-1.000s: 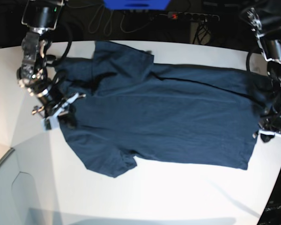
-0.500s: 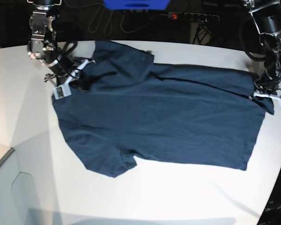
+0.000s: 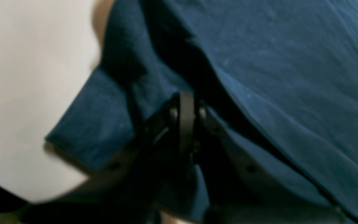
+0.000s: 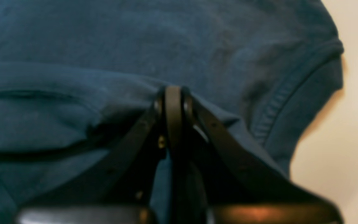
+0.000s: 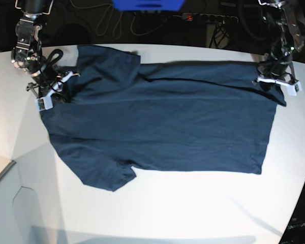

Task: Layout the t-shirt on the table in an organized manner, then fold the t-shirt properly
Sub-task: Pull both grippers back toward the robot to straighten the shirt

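Fingers (image 3: pixel 186 118) of the left gripper (image 3: pixel 186 102) are pinched shut on a fold of the t-shirt (image 3: pixel 291 77) near its hem corner. In the right wrist view, the right gripper (image 4: pixel 172 93) clamps cloth beside a sleeve. From the base, the shirt lies mostly spread on the table (image 5: pixel 157 208); folding remains undone.

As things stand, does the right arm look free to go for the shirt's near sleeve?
Probably not yet. The right gripper is shut on the t-shirt at its near shoulder edge, so it must let go first. The near sleeve lies flat on the table, uncovered.
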